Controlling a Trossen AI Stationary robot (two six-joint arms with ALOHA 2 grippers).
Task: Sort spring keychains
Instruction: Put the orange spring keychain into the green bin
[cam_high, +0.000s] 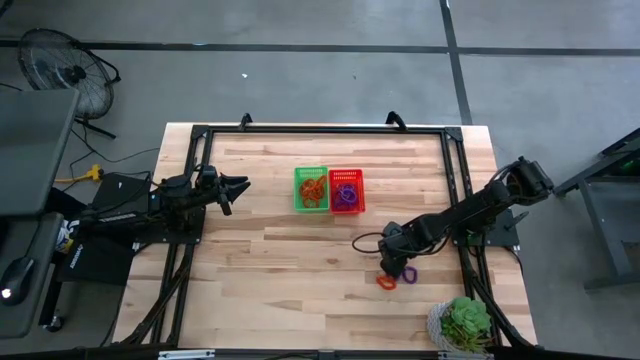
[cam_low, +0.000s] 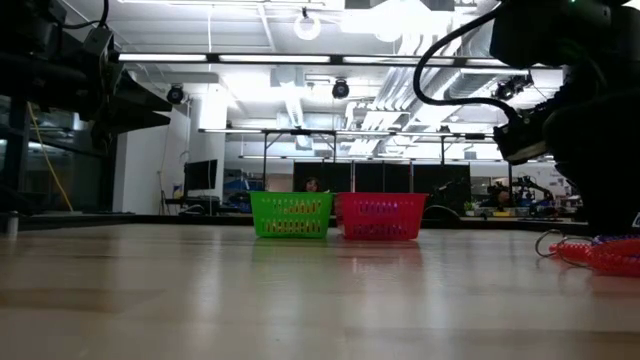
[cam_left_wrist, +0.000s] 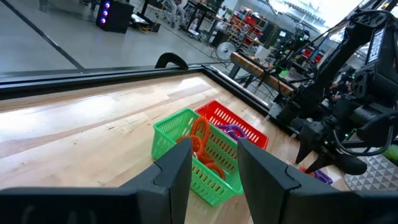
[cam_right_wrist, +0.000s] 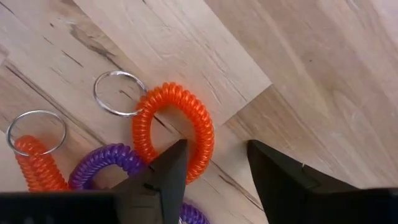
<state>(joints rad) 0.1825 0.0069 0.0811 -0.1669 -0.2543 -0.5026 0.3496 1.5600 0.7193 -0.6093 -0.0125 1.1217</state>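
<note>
Left gripper (cam_high: 243, 184) waits at the left side of the tabletop (cam_high: 270, 290), fingers partly apart, holding nothing, pointed at the baskets. Green basket (cam_high: 311, 189) mid-table already holds orange spring keychains; red basket (cam_high: 347, 190), touching it on the right, holds purple ones. So the sort looks mostly done.

Still loose on the tabletop, toward the right front: a small cluster of leftovers (cam_high: 396, 277), well apart from the baskets. Right gripper (cam_right_wrist: 214, 171) hovers just over them, fingers spread, gripping nothing yet, straddling one end of an orange keychain (cam_right_wrist: 180, 127). That coil lies flat as an oval, metal ring (cam_right_wrist: 119, 93) at its far end, long axis running roughly away from the fingers. A purple coil (cam_right_wrist: 99, 165) and a second orange one (cam_right_wrist: 38, 165) lie beside it.
</note>
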